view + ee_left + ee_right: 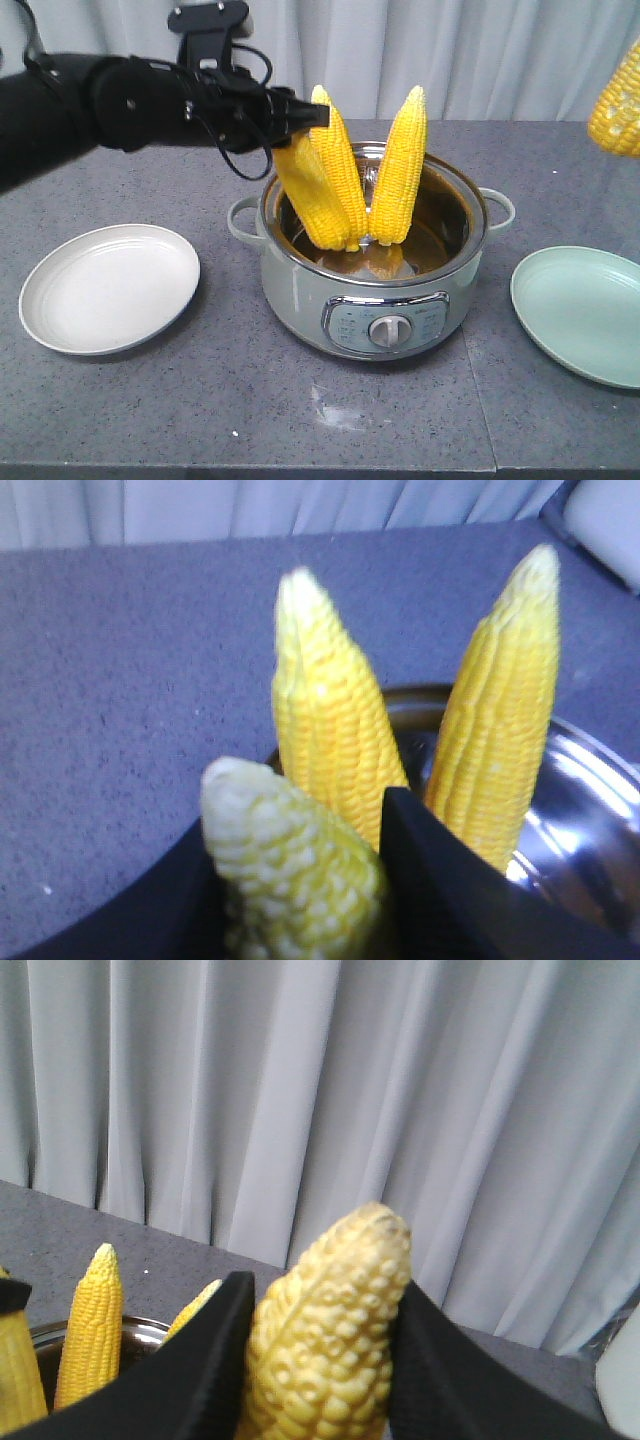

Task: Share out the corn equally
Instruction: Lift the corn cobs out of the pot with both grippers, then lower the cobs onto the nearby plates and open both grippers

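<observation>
One cob at the pot's nine o'clock was pinched by the left claw, another cob by the right claw.

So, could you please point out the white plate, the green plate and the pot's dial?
white plate [108, 288]: front view, on its bare centre.
green plate [585, 305]: front view, on its bare centre.
dial [386, 331]: front view, on the knob's face.

grey table: white plate, cooker pot, green plate
</observation>
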`<state>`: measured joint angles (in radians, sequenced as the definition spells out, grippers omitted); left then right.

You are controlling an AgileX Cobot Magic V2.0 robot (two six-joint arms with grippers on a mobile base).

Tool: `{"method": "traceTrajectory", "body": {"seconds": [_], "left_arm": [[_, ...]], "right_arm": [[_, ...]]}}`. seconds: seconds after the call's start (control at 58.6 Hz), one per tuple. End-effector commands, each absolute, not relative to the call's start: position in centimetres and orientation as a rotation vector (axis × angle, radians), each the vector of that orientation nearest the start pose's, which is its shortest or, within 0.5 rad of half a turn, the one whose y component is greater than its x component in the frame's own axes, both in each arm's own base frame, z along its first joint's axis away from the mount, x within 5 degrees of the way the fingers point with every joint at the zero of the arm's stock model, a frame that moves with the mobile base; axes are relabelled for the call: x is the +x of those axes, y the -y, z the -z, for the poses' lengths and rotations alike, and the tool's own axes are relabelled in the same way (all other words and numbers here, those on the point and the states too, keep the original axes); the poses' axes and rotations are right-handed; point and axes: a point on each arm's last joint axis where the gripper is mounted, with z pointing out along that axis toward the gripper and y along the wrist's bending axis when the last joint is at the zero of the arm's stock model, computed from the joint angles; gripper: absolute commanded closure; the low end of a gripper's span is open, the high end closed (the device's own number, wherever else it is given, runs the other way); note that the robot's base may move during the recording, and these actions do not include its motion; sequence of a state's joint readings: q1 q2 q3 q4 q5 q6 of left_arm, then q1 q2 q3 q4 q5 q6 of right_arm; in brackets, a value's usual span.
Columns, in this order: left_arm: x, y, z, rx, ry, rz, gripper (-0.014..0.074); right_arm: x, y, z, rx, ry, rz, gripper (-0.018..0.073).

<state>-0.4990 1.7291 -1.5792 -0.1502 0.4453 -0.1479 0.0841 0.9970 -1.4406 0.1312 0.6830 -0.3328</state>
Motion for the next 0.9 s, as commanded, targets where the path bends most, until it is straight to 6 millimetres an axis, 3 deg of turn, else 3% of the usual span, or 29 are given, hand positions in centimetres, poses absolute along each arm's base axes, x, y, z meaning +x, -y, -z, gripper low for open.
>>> {"method": "traceTrajectory", "body": {"seconds": [0.0, 0.188, 0.341, 0.444, 0.598, 0.717, 0.888], "left_arm": [[33.3, 18.8, -44.4, 0.28, -1.884, 0.56, 0.0604], [29.0, 14.7, -51.3, 0.358, -1.89, 0.26, 0.0604], [26.6, 10.9, -52.8, 0.32, -1.972, -0.074, 0.0604], [26.9, 8.9, -52.1, 0.256, -2.062, -0.245, 0.0604], [28.4, 7.2, -50.3, 0.199, -2.147, -0.305, 0.0604], [30.1, 6.4, -47.5, 0.187, -2.223, -0.341, 0.0604], [32.8, 5.9, -42.4, 0.206, -2.323, -0.321, 0.0604]], "right_arm": [[16.6, -2.0, -52.8, -0.29, -1.605, 0.032, 0.0564], [16.6, -1.9, -52.6, -0.23, -1.636, -0.012, 0.0564], [17.8, -0.9, -51.4, -0.138, -1.748, 0.087, 0.0564], [19.9, -0.1, -49.5, -0.084, -1.901, 0.189, 0.0564], [24.3, -0.2, -45.9, -0.098, -2.112, 0.23, 0.0564], [27.2, 0.0, -42.9, -0.107, -2.27, 0.272, 0.0563], [30.3, 2.6, -39.3, -0.046, -2.435, 0.304, 0.0561]]}}
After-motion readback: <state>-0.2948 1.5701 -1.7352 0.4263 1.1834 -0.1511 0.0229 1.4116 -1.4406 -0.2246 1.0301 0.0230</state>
